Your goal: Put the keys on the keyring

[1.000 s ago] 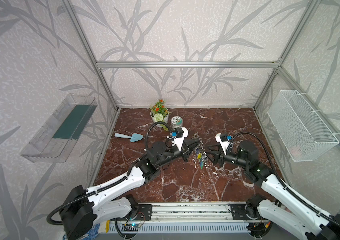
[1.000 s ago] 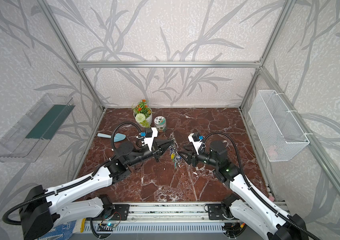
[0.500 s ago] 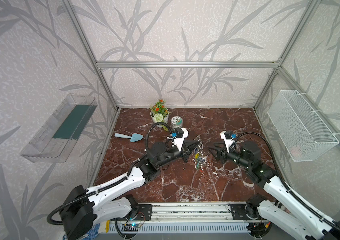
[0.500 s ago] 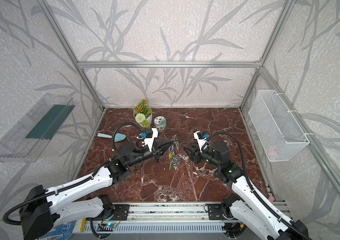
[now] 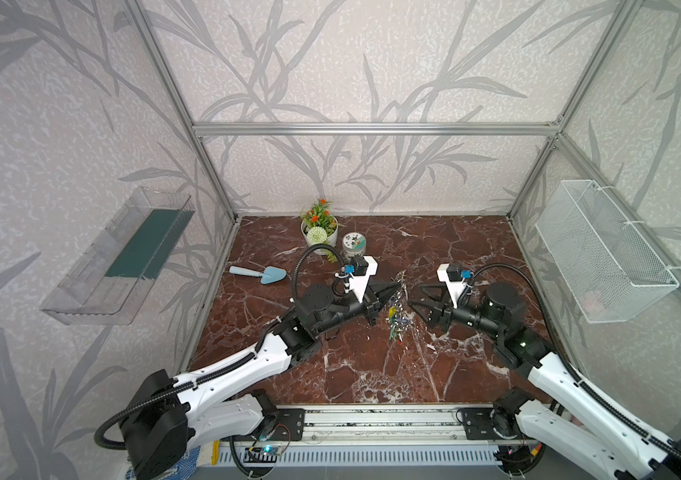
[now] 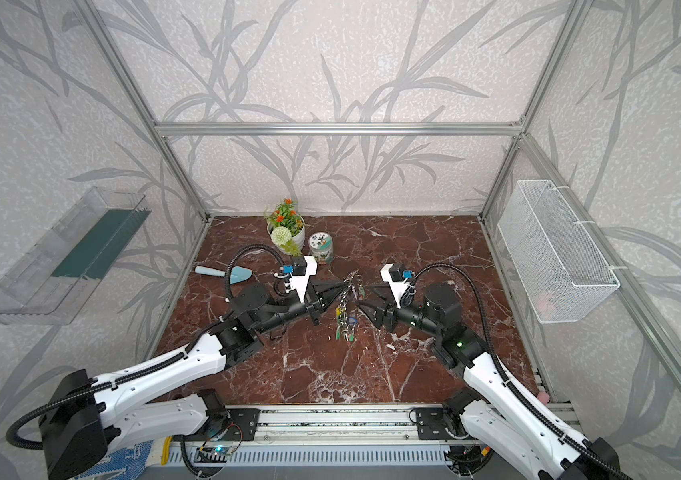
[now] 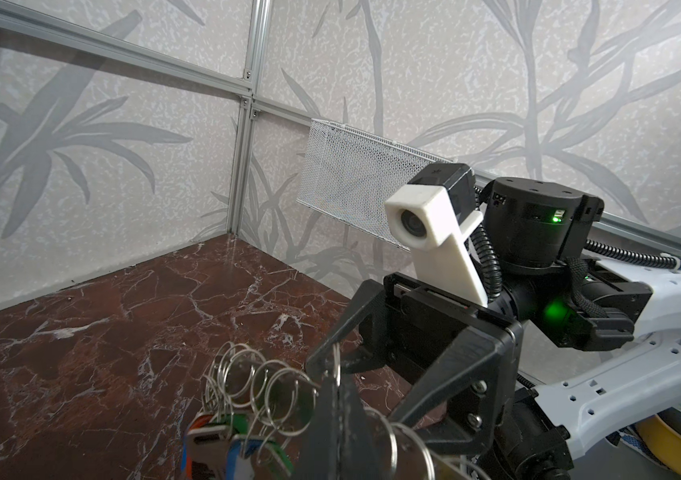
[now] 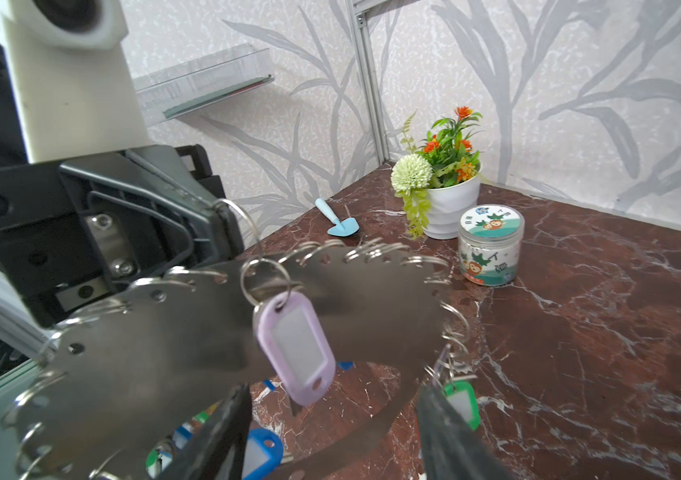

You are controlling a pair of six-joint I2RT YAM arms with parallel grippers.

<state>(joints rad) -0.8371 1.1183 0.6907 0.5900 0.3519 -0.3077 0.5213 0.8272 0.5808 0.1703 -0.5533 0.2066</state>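
The keyring (image 8: 156, 357) was clamped upright over the desk (image 5: 330, 374) by the closed left gripper (image 5: 397, 286), so the tags hung free. The keys (image 8: 295, 345) apparently dangled from its rim. The right gripper (image 5: 415, 296) was spread, empty, just beside.

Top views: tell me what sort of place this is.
Probably a robot test cell dressed as a small set, not a real room: an aluminium frame carrying leaf-patterned wall panels, two robot arms on a rail, and props like a potted flower on a marble-look floor.
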